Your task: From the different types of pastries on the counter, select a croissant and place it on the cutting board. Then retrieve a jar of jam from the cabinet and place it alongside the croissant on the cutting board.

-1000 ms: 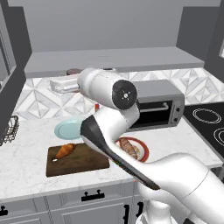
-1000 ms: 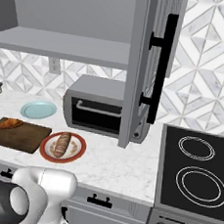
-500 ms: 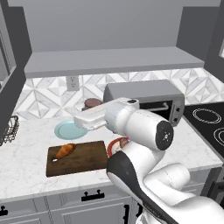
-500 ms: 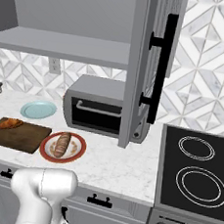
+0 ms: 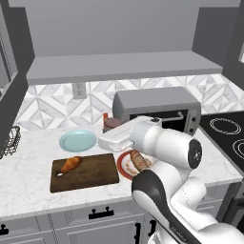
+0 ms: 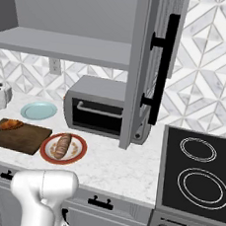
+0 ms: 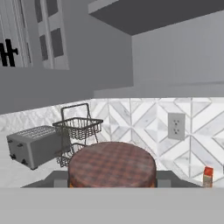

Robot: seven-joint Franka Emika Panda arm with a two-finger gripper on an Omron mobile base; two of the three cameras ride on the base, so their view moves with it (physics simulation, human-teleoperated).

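The jar of jam (image 7: 111, 164) sits between my gripper's (image 7: 111, 178) dark fingertips (image 7: 58, 177), its brownish checked lid large at the bottom of the hand view. In the left base view my gripper (image 5: 112, 128) holds the jar of jam (image 5: 113, 124) above the counter (image 5: 28, 186), just behind the cutting board's (image 5: 93, 174) right end. The croissant (image 5: 71, 163) lies on the board's left part. From the right, the croissant (image 6: 10, 123) and cutting board (image 6: 27, 141) sit at the far left.
A baguette-like loaf (image 5: 138, 160) lies on a red-rimmed plate (image 6: 64, 146). A light blue plate (image 5: 77, 139), an orange-red bottle (image 5: 105, 117) and a toaster oven (image 5: 157, 107) stand behind. The cabinet shelf (image 5: 119, 66), open cabinet door (image 6: 152, 65), toaster (image 7: 33, 145), wire basket (image 7: 78, 127) and stove (image 6: 198, 169) surround.
The arm has swung the hand with the jar down from shelf height and to the right, to just above the counter behind the board.
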